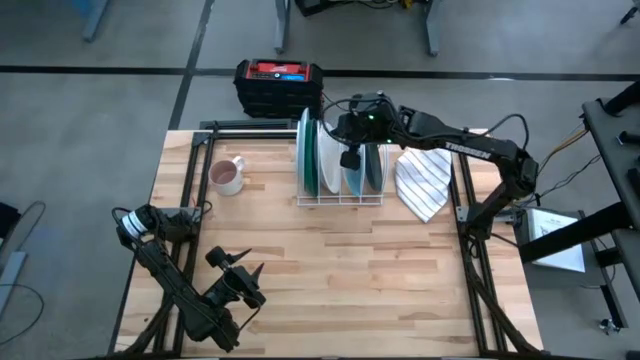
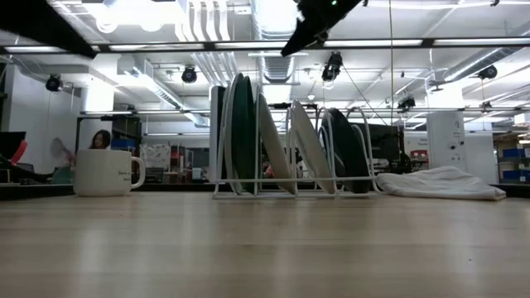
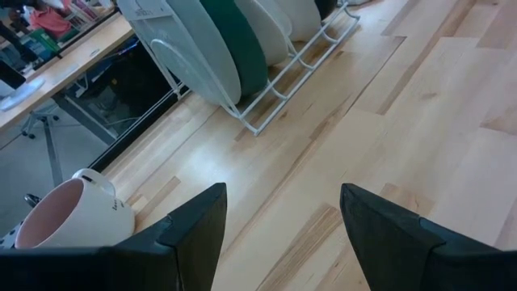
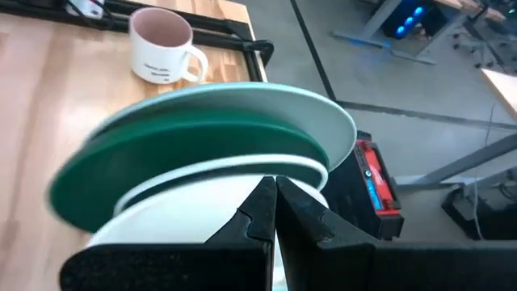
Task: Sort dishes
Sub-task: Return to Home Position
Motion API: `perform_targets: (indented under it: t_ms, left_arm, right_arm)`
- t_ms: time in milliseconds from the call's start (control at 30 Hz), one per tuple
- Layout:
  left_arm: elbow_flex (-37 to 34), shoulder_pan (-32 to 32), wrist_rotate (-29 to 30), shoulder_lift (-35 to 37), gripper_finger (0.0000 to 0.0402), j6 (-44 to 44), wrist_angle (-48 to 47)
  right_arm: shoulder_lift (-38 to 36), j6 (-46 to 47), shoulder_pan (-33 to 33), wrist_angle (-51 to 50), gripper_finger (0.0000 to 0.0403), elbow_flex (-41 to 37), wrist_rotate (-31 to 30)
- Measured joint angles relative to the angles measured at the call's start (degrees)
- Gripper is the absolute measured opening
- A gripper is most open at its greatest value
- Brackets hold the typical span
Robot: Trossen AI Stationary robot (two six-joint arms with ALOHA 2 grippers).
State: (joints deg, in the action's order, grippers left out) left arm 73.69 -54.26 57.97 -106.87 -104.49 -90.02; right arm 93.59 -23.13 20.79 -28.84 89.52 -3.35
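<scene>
White rack [image 1: 340,203]: five dishes [image 1: 307,150]; one mug [image 1: 227,177]; right hand [image 4: 275,184] closed empty, left hand [image 3: 283,194] open.

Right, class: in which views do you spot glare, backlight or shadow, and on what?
Low view: ceiling lights glare, leaving the dishes backlit and dark. High view: even light, no hard shadows on the table.

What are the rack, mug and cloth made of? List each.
Rack: thin white rods, likely coated metal wire. Mug: smooth, glossy white, pinkish inside, probably glazed ceramic. Cloth: soft folds and stripes, woven fabric; fibre unclear.
</scene>
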Motion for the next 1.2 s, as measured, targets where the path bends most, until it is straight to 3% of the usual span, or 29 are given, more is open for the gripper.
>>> perform_targets:
  t_ms: [133, 267, 333, 533, 700, 867, 1033, 1200]
  left_arm:
    - [0.3, 0.5, 4.3, 0.0, 0.0233, 0.3, 0.0]
    - [2.3, 1.1, 16.8, 0.0, 0.0233, 7.0, 1.9]
    - [4.5, 1.2, 19.3, 0.0, 0.0233, 11.9, 3.3]
    - [14.6, 2.5, 17.0, 0.1, 0.0233, 27.5, 9.6]
    - [21.6, 3.6, 18.0, 0.1, 0.0233, 55.8, 29.0]
    - [21.9, 5.1, 17.1, 0.1, 0.0233, 82.8, 49.5]
    - [21.4, 8.2, 13.1, 0.1, 0.0233, 87.1, 50.9]
    - [21.3, 12.0, 7.1, 0.1, 0.0233, 88.0, 46.2]
  right_arm:
    - [-4.0, 1.3, -1.7, -3.0, 0.0000, -1.8, 0.4]
    - [-10.1, 2.2, -5.7, -0.5, 0.0000, -9.1, 0.7]
    - [-13.8, 2.7, -7.9, 2.8, 0.0000, -14.0, 0.8]
    - [-25.6, 4.6, -14.0, 11.5, 0.0000, -27.4, 0.8]
    - [-34.1, 5.2, -17.6, 15.1, 0.0000, -34.2, 0.8]
    - [-40.5, 5.2, -20.3, 17.5, 0.0000, -39.3, 0.8]
    - [-45.0, 6.1, -21.8, 17.9, 0.0000, -43.2, 0.8]
    - [-47.0, 6.6, -22.1, 17.6, 0.0000, -46.0, 0.7]
